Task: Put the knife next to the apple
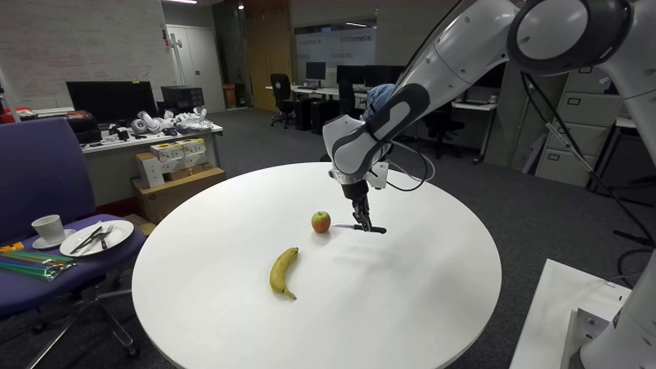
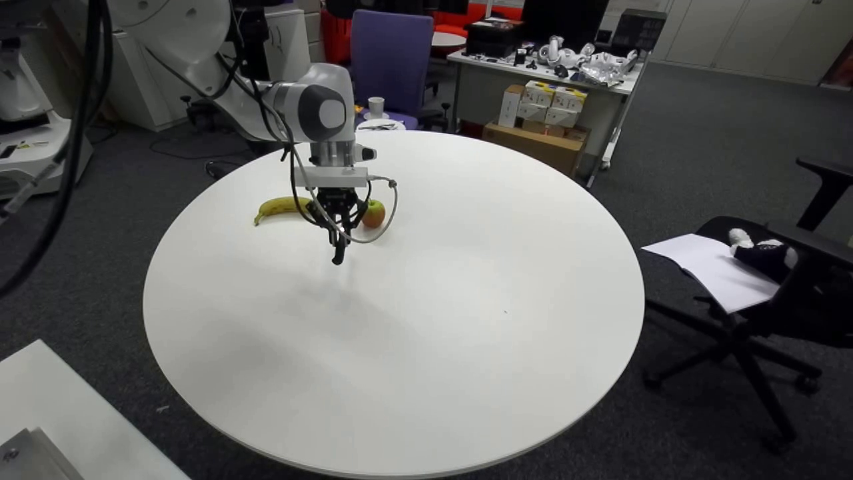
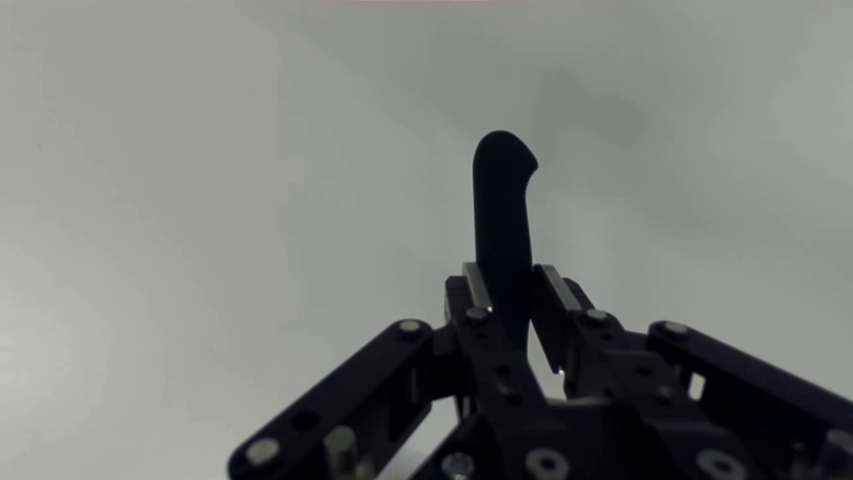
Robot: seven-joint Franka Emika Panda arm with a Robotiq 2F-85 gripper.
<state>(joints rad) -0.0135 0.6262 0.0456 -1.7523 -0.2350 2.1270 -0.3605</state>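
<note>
Gripper (image 3: 508, 287) pinched knife (image 1: 357, 227) by its black handle (image 3: 503, 207), fingers (image 3: 563, 288) against both sides, over white table (image 1: 205, 246); clearance n/d. In an exterior view: knife's long axis approx. level, crosswise in frame; pale blade (image 1: 343, 226) pointed at apple (image 1: 321, 222), tip just beside it, couldn't tell if touching. Handle end pointed opp. way, away from apple. Wrist view: handle stuck out past fingers, approx. vert. in frame; blade hidden there. Banana (image 1: 281, 271) lay near apple, apart from knife.
</note>
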